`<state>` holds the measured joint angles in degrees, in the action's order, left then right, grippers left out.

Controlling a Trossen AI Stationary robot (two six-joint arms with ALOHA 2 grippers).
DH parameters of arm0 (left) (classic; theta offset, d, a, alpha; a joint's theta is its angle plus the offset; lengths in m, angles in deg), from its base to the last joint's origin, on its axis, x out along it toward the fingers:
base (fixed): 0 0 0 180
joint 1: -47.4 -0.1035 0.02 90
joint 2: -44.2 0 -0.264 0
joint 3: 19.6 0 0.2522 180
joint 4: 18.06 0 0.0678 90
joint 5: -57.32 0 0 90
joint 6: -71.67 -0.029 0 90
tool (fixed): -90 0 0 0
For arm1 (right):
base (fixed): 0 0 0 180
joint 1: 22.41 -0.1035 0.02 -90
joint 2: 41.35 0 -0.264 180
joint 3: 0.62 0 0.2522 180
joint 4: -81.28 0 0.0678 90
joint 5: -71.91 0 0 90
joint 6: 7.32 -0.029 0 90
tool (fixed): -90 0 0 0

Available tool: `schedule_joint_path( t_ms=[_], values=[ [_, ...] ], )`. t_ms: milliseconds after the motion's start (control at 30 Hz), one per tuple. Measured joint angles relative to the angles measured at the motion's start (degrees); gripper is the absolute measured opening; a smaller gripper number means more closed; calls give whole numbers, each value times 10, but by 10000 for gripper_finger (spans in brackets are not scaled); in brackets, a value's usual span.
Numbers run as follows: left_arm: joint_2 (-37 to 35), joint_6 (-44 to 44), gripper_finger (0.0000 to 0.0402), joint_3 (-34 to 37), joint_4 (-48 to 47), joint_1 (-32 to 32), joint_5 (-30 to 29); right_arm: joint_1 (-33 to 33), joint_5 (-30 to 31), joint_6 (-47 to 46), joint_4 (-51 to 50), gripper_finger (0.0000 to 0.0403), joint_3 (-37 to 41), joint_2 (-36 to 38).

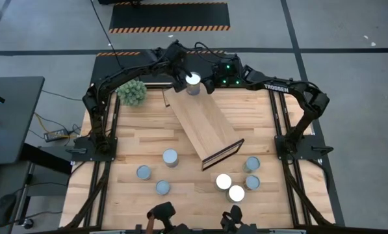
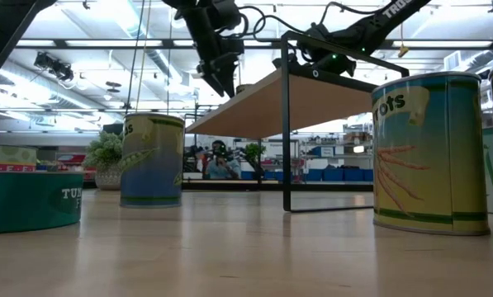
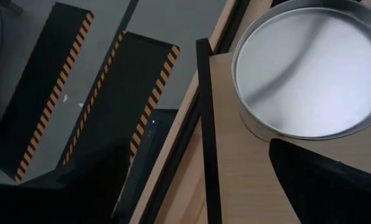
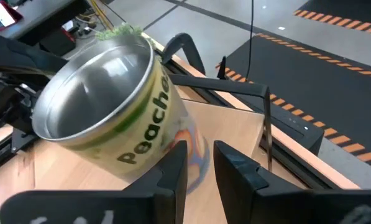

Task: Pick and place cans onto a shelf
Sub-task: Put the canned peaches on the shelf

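One can (image 1: 193,80) stood on shelf (image 1: 203,123) far end, top centre of high view. Left gripper (image 1: 180,77) spread wide beside it; right gripper (image 1: 208,84) nearly closed, holding nothing. Retreat should avoid knocking can.

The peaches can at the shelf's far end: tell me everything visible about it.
The peaches can is a silvery tin with a bright rimmed top and a yellow-green label. It stands on the far end of the light-wood shelf, by its dark frame. The left gripper hangs open beside it; the right gripper sits nearly closed just short of it.
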<state>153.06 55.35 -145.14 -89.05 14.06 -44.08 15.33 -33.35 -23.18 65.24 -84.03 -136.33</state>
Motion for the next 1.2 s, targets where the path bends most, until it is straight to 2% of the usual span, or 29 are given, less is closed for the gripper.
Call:
schedule_joint_path(
  t_ms=[300,467,767,933,1200],
  values=[
    [-1,-22,389,0,-54,0,-3,3,8,8,-39,85,0,17],
    [-2,-23,389,0,-97,3,64,5,39,23,-72,85,0,54],
    [-1,-4,389,0,-11,21,57,-1,54,69,-140,85,0,100],
    [6,7,389,0,2,21,49,-1,75,76,-180,85,0,128],
    [27,7,389,0,7,23,35,-3,84,83,-185,85,0,169]
  ],
)
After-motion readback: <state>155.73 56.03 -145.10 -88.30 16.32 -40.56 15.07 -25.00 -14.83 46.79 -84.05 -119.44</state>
